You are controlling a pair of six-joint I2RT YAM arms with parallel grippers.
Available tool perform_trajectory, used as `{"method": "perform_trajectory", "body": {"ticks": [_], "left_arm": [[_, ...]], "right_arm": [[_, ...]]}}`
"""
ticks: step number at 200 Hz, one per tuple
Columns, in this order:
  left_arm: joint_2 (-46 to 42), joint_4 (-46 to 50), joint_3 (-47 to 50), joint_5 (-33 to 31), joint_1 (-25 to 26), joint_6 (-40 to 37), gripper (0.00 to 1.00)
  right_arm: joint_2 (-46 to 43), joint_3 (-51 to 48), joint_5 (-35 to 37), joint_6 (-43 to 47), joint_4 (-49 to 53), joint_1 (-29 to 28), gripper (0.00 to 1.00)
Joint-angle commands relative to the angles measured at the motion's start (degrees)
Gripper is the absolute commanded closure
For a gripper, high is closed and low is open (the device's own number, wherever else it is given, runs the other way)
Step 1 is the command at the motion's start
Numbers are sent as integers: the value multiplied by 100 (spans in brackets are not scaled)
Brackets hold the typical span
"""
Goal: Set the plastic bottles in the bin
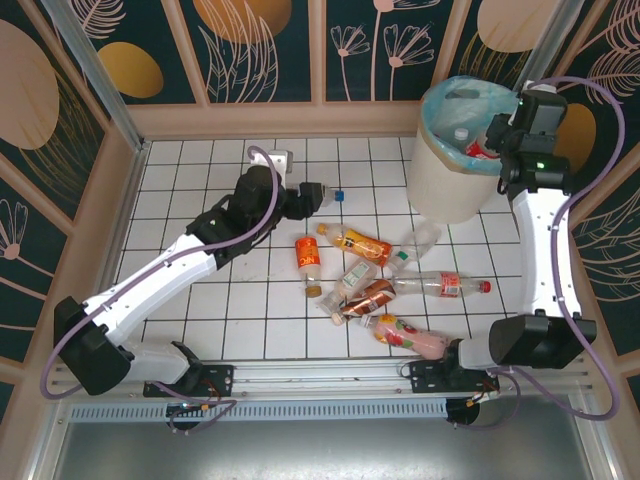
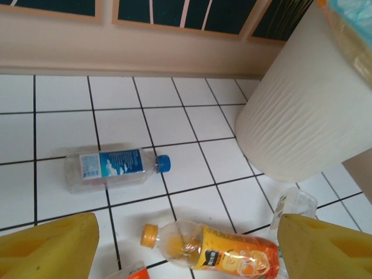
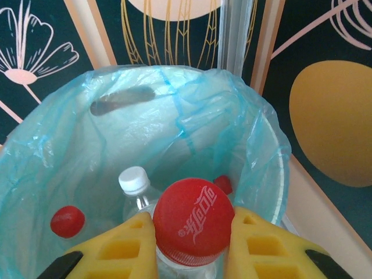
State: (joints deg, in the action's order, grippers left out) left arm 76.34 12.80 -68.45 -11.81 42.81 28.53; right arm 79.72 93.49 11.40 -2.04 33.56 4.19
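Big round cream-white bin (image 1: 450,185), blue-green bag (image 3: 58,145) over rim, stands on tiles (image 1: 200,300). Above bin mouth: red-cap bottle (image 3: 193,218), clear. Inside bin: white-cap bottle (image 3: 133,180). Flat on tiles, alone: blue-cap bottle (image 2: 110,168). Nearby lies orange-label bottle (image 2: 226,253). In messy bunch: pink bottle (image 1: 418,340).

Words on a cap
The round red plastic cap (image 3: 193,218) I hold has white curly writing I can't read. The clear plastic bottle (image 2: 75,175) has a blue label (image 2: 113,163) with print too tiny to read.

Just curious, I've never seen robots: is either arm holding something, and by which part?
The right jaws pinch a red-capped plastic bottle at its neck, over the bin. The left jaws are empty.
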Motion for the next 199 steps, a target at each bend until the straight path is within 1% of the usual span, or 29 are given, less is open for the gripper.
{"method": "perform_trajectory", "body": {"ticks": [1,22,60,114,136,143,151,160,161,172,173,178,179,180,186,199], "left_arm": [[-164,-321,253,-119,-9,-2,19],[-148,-322,340,-148,-8,-10,18],[-175,-383,446,-389,-5,-110,16],[-102,-444,402,-358,-7,-208,15],[-89,-454,402,-346,-7,-217,15],[-90,-445,399,-345,-7,-217,15],[-97,-437,393,-348,-9,-217,15],[-114,-422,378,-355,-1,-217,15],[-112,-420,377,-351,-5,-217,15],[-134,-409,367,-368,-3,-217,15],[-135,-409,367,-371,-1,-217,15],[-149,-410,359,-389,-3,-216,14],[-151,-410,354,-395,-2,-212,14],[-157,-410,356,-398,-5,-214,14],[-163,-410,352,-420,-4,-223,14],[-183,-388,328,-481,-4,-239,13]], "right_arm": [[165,-260,210,187,-189,-50,100],[298,-511,315,307,-261,-124,100],[661,-676,244,335,-269,-164,100],[1289,-810,180,416,-161,-199,100],[1464,-806,62,381,-109,-199,97],[1524,-754,24,365,-42,-203,94],[1575,-659,4,338,47,-208,88],[1597,-538,4,298,124,-225,80],[1596,-504,-4,298,138,-232,78],[1562,-355,-21,267,186,-275,66],[1562,-355,-21,267,186,-275,66],[1525,-261,-19,245,197,-301,58],[1525,-261,-19,245,197,-301,58],[1510,-237,-25,237,200,-310,56],[1454,-141,-32,210,206,-334,49],[1296,35,-29,147,219,-377,40]]}}
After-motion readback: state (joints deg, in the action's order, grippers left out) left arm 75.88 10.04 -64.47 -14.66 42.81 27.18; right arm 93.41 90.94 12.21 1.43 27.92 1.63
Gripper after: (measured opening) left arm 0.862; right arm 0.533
